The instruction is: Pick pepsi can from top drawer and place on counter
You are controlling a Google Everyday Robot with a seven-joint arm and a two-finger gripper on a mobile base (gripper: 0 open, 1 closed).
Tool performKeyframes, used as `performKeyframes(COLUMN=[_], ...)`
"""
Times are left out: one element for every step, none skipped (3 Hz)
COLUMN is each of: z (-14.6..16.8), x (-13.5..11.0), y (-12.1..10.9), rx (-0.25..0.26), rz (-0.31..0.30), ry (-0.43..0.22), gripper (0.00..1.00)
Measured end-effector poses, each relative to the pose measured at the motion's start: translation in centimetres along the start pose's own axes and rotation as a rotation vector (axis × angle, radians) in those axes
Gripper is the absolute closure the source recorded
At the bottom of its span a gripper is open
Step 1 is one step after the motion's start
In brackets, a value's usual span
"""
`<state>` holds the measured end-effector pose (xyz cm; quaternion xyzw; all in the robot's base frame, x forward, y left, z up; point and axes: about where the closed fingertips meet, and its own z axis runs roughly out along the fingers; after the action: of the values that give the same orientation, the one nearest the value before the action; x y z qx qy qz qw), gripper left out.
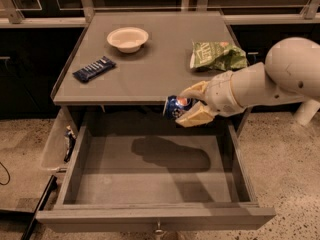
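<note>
My gripper (187,105) is shut on the pepsi can (175,106), a small blue can with a round logo, held on its side. The can hangs above the open top drawer (150,174), level with the front edge of the counter (150,64). The tan fingers (194,116) clamp the can from above and below. The white arm reaches in from the right. The drawer floor under the can is bare and carries the arm's shadow.
On the counter lie a white bowl (128,38) at the back left, a dark-blue snack bar wrapper (94,68) at the left, and a green chip bag (217,56) at the right. A side bin (64,141) hangs left of the drawer.
</note>
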<state>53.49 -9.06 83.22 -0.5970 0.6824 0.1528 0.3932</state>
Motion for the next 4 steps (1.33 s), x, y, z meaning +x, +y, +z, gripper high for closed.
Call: performKeyframes(z=[0.3, 0.9, 1.8, 3.0], x=[-3.1, -5.7, -7.1, -7.0], y=[-3.3, -7.4, -11.1, -13.8], rx=[-0.001, -0.001, -0.005, -0.006], rz=[-0.092, -0.147, -0.158, -0.121], ry=[-0.023, -0.058, -0.087, -0.122], gripper=[1.00, 1.00, 1.00, 1.00])
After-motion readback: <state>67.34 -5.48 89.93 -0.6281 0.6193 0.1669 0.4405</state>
